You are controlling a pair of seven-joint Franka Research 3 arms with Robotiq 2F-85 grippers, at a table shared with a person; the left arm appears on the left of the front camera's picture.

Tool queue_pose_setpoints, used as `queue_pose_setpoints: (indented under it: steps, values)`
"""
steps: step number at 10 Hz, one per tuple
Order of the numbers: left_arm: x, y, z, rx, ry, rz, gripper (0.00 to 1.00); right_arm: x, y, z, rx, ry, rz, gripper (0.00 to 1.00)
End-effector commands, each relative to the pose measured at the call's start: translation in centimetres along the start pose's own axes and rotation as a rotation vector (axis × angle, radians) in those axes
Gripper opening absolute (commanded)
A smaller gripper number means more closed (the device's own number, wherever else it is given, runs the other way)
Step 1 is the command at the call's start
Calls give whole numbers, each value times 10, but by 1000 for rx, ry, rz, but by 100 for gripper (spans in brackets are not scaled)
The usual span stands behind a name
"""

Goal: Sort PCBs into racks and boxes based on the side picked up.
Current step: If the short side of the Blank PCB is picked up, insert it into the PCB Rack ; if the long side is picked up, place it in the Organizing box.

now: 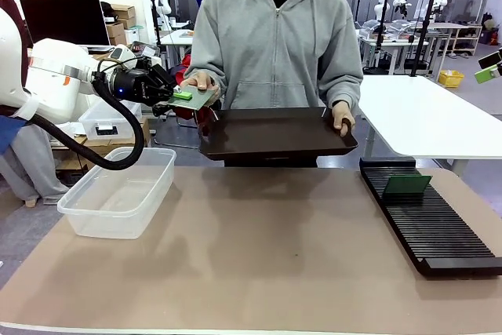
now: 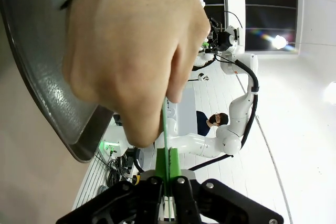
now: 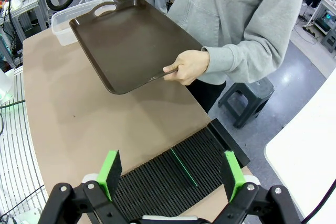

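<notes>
- Counter (image 1: 259, 264): broad tan surface; carries the tub at the robot's left and the rack at its right, well apart.
- Tray (image 1: 274, 132): dark brown, held above the far edge of the counter by the person; one hand (image 1: 343, 119) grips its right-hand rim, the other hand (image 1: 200, 81) sits at its left corner.
- Tub (image 1: 118, 194): clear plastic, rolled rim, nothing seen inside.
- Rack (image 1: 439, 225): long, black, narrow parallel slots; holds one circuit board (image 1: 406, 185) standing on edge near the far end, seen in the right wrist view as a thin green line across the slots.
- Second circuit board (image 1: 187, 100): thin green sheet, held roughly flat in the air above the tray's left corner, pinched between the person's fingers on one side and the left end effector (image 1: 177, 99) on the other.
- Left end effector: closed on the near edge of that board, pads on both faces, confirmed in the left wrist view.
- Right end effector (image 3: 171, 174): pads spread wide, nothing between them, above the rack.
- Handling, judged: board light and stiff but thin; faces smooth, likely slippery. Best taken by a bare edge margin, pads flat on both faces, clear of components. Twisting or tugging while the person holds on risks flexing it.
</notes>
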State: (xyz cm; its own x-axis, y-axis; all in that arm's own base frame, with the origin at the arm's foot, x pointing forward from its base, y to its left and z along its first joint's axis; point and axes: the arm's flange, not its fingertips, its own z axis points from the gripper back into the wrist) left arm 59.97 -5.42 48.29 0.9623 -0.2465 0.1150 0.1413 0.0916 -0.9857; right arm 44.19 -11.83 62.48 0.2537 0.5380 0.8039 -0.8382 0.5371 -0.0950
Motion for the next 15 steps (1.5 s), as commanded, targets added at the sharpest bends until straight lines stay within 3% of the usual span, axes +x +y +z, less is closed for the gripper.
queue_pose_setpoints:
  steps: [1, 13, 15]
  values:
    - [1, 0, -1, 9, 1, -1, 0, 0, 1, -1, -3, 7, -4, 100]
    - [0, 0, 0, 0, 0, 0, 3, 0, 1, -1, -3, 7, -4, 100]
    - [-12, -23, 13, 125, 31, -16, 3, 0, 1, -1, -3, 7, -4, 100]
